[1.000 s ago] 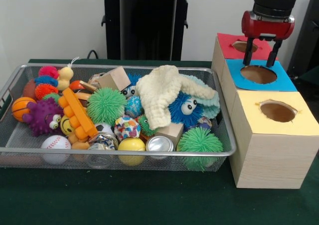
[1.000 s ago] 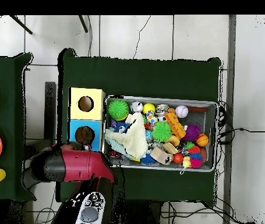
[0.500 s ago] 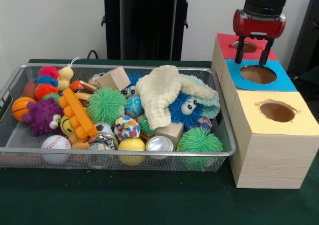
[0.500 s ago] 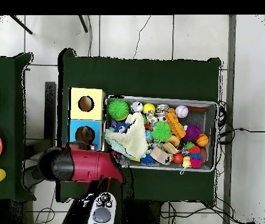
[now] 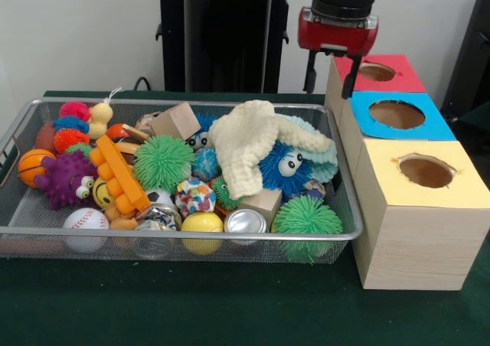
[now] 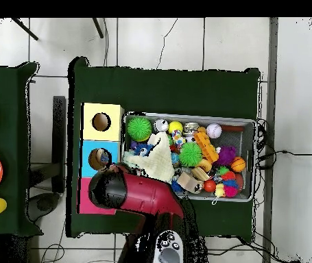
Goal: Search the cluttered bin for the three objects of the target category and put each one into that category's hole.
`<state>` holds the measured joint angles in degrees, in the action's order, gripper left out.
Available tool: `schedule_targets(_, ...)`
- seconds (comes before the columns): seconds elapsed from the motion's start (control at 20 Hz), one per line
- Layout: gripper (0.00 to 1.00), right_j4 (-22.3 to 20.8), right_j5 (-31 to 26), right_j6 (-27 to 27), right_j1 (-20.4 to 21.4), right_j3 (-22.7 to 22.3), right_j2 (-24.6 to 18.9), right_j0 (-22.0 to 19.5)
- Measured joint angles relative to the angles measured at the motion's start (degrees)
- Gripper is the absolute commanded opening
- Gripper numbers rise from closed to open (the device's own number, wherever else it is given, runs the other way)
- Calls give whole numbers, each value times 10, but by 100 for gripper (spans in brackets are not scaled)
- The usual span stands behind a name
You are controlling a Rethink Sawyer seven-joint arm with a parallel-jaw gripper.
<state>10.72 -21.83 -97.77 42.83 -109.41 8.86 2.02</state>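
Green-clothed table (image 5: 191, 308) carried the wire bin (image 5: 31, 231) of toys, with the three-hole wooden box (image 5: 413, 246) just beside it. Gripper (image 5: 331, 74) hung over the bin's far corner by the red hole (image 5: 377, 72), fingers (image 5: 309, 74) apart and empty.

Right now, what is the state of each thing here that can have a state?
gripper: open, empty, raised beside the boxes
bin: full of toys
red hole: uncovered
blue hole: uncovered
yellow hole: uncovered
cloth: crumpled, draped over the toys
can: upright, end facing up
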Motion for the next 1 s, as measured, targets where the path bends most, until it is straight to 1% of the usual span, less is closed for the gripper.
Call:
schedule_targets(0.2, 100, -6, -1, 0, 2, 0, 0, -15)
schedule_targets(0.45, 100, -14, -1, 0, -5, 6, 0, -19)
schedule_targets(1.0, 100, -22, -1, 0, -48, 27, -1, -19)
